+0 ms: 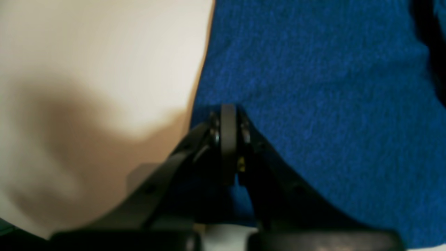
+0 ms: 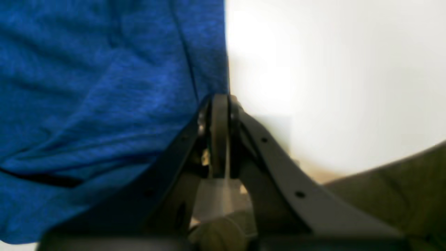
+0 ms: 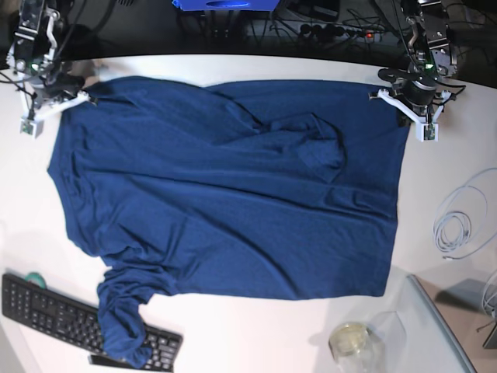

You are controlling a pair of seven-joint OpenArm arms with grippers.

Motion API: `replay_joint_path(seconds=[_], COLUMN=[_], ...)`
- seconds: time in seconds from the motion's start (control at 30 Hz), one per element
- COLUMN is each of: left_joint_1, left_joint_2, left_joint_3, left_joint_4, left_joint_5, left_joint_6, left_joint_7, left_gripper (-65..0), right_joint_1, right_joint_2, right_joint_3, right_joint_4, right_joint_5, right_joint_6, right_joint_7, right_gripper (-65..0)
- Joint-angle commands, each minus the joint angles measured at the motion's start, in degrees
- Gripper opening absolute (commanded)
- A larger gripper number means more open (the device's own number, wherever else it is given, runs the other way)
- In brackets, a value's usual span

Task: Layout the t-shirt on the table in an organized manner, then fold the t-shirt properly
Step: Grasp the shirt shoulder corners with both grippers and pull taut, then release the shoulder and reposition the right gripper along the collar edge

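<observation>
The t-shirt (image 3: 225,202) lies spread across the white desk (image 3: 256,334), mostly flat, though one sleeve is bunched at the near corner and drapes onto the black keyboard (image 3: 54,307), and a fold rides up near the far edge. Both hands sit at the far corners: the left hand (image 1: 228,115) is closed on the cloth's edge, and the right hand (image 2: 220,101) has its jaws together at the hem, apparently pinching fabric. To do this step well, I would judge both corners should be drawn apart evenly and kept low, so the body smooths out without dragging the crumpled sleeve further. The wrist views show the jaws meeting at the fabric border, which the base view is too distant to settle; only the base view reveals the sleeve, the keyboard and a glass jar (image 3: 353,342).
</observation>
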Motion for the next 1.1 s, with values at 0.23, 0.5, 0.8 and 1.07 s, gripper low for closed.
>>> replay_joint_path(seconds=[0.23,0.5,0.8,1.07], left_joint_1=[1.4,4.5,6.3,6.3], left_joint_2=[-0.2,-0.4,-0.3,-0.5], left_joint_3=[-0.2,-0.3,-5.5,-7.9], left_joint_4=[6.1,13.1,12.6,12.6], left_joint_5=[0.6,0.5,0.1,0.5], left_joint_6=[0.1,0.1,0.1,0.1], left_joint_7=[2.0,2.1,2.1,2.1], left_gripper=[-65.0,-65.0,-65.0,-65.0], right_joint_1=[1.6,-6.6,-13.4,-14.9], right_joint_2=[0.3,-2.6,4.6,14.4], right_joint_3=[0.1,-1.4,-17.7,-34.7], right_joint_4=[4.4,15.2,18.8,19.8], right_joint_5=[0.2,0.5,0.0,-10.4], right_joint_6=[0.1,0.8,6.5,6.3], right_joint_7=[-0.7,-0.7,0.0,8.6], right_gripper=[-50.7,-43.5,-43.5,-43.5])
